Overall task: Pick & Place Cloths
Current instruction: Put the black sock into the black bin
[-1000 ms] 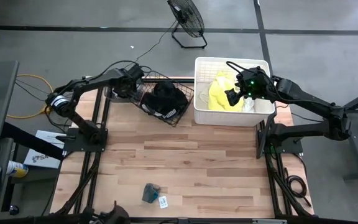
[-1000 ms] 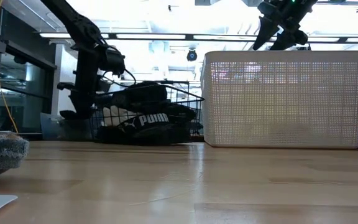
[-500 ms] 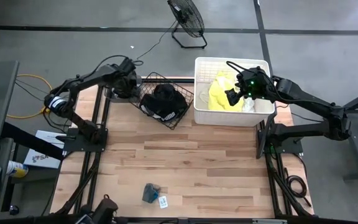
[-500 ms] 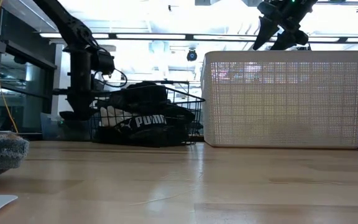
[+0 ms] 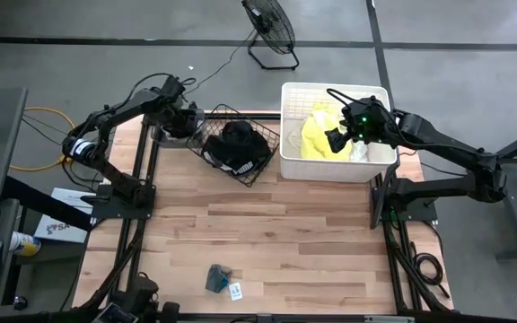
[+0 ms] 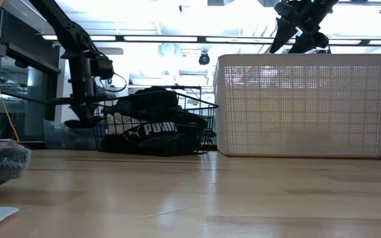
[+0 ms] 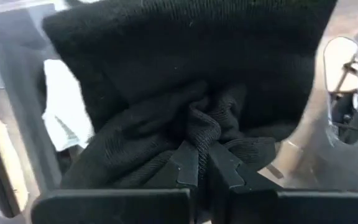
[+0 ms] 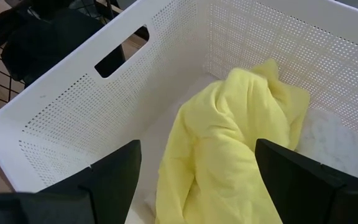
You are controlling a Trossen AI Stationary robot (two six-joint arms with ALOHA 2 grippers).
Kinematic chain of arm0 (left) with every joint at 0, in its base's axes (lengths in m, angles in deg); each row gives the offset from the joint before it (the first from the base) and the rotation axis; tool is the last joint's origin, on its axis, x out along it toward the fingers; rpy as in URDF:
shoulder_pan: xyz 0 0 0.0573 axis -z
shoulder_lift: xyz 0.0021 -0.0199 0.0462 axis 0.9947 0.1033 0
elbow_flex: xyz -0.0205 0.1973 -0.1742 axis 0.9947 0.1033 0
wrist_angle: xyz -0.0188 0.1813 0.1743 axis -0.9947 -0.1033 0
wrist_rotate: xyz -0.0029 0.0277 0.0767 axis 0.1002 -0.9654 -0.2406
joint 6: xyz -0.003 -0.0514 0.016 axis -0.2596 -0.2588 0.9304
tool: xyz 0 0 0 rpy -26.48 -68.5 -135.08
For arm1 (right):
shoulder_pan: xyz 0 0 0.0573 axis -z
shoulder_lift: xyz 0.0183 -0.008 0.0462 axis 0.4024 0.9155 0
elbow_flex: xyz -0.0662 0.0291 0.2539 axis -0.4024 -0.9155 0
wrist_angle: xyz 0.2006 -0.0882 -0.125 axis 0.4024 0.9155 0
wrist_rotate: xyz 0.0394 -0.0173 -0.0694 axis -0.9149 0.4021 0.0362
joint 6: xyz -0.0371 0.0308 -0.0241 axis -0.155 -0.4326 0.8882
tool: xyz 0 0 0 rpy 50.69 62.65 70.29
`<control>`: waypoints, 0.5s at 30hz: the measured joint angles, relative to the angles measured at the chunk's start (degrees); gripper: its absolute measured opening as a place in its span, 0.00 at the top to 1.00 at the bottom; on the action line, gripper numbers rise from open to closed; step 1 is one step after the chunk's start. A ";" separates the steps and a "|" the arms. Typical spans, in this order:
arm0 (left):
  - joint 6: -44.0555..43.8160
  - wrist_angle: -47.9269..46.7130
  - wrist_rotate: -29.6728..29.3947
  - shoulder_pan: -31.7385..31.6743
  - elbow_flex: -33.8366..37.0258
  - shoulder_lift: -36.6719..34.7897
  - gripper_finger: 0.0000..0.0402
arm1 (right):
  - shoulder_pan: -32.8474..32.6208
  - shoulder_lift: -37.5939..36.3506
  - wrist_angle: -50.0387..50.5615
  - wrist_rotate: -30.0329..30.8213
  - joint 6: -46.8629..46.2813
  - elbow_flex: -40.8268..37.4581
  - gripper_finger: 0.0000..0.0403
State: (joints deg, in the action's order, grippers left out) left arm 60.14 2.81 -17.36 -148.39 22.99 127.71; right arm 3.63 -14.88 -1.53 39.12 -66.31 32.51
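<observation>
My left gripper [image 5: 178, 124] hangs over the table's far left corner, just left of the black wire basket [image 5: 267, 144], and is shut on a black cloth [image 7: 185, 74]. That cloth also shows dark below the gripper [image 6: 81, 121]. More black cloths, one with white lettering [image 6: 154, 127], lie heaped in the basket. My right gripper [image 8: 207, 186] stands open above the white tub [image 5: 330, 166], over a neon yellow cloth [image 8: 229, 124] that lies inside it on something white. My left gripper pinches a bunched fold of the black cloth [image 7: 199, 140] between its two fingertips [image 7: 185, 167]. The fingers come from above, pointing steeply down. The cloth gathers in wrinkles at the pinch and hangs slack below the fingers, spreading wide.
A translucent bin [image 5: 158, 135] sits under my left gripper at the table's corner. Near the table's front edge lie a small blue-grey object [image 5: 216, 277] and a white card [image 5: 236, 290]. A grey cloth lump [image 6: 2, 162] lies at the near left. A fan [image 5: 270, 27] stands on the floor behind.
My left gripper, still shut on the black cloth, has stayed by the basket's left edge and turned almost in place. The cloth has come away from the heap in the basket. My right gripper has kept still.
</observation>
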 joint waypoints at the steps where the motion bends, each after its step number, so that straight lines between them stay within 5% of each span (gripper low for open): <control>1: -0.50 0.02 -0.26 0.39 0.00 0.00 1.00 | 0.00 0.00 0.00 0.00 0.00 0.00 0.24; 15: -8.24 0.25 -2.96 2.19 2.47 0.55 1.00 | 0.00 0.00 0.00 0.00 0.00 0.00 0.24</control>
State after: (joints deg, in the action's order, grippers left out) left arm 51.89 3.06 -20.32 -146.20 25.46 128.26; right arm 3.63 -14.88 -1.53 39.12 -66.31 32.51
